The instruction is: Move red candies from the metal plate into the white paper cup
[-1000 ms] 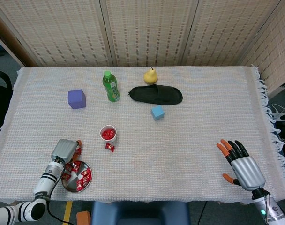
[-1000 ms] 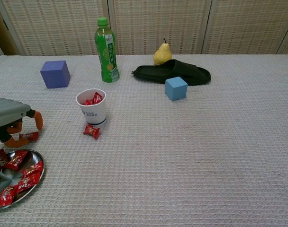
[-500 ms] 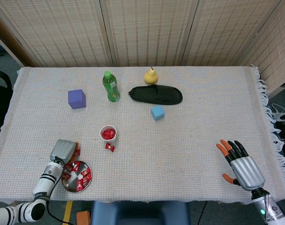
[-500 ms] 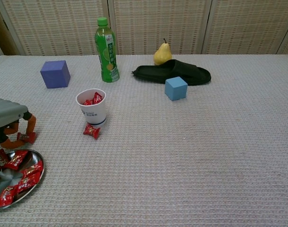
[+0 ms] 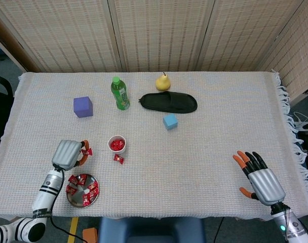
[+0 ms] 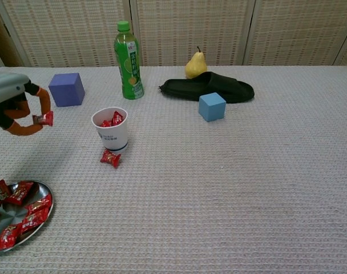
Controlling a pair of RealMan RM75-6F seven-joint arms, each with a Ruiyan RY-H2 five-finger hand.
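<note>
Woven beige tablecloth point(image 6: 230, 188): left hand point(image 6: 16, 105) pinches a red wrapped candy point(image 6: 45, 118), just left of the white paper cup point(image 6: 111, 129); right hand point(image 5: 259, 177) open, empty, well apart.

Left hand point(image 5: 69, 154) raised above the table at the near left, back of hand up, forearm running back toward the near edge. Orange-tipped fingers point(image 6: 43, 103) curled downward, pinching a red candy point(image 6: 45, 119) between thumb and one fingertip. Right hand point(image 5: 259, 176) at the near right, back of hand up, fingers spread apart and pointing toward the far left, thumb out to the side, holding nothing.
</note>
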